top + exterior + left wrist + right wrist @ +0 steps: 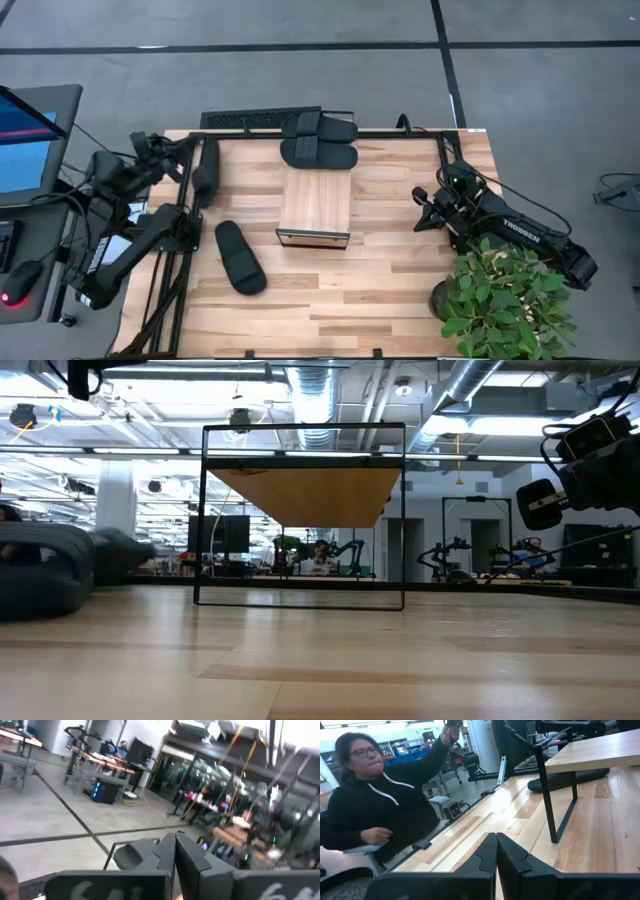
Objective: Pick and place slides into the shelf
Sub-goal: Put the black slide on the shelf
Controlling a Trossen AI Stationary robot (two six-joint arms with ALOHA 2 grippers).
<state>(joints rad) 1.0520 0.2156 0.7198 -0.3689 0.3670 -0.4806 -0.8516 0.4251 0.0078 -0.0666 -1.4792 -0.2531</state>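
Observation:
The shelf stands in the middle of the table; its dark frame and wooden underside show in the low view. Two black slides lie side by side on the far end of its top. A third slide lies at the far left. Another slide lies slanted near the left front. My left gripper is shut and raised at the table's left edge, holding nothing. My right gripper is shut and empty, right of the shelf.
A potted plant stands at the near right corner. A laptop sits off the table's left. A person in a black hoodie shows beyond the table edge in the right wrist view. Bare wood lies in front of the shelf.

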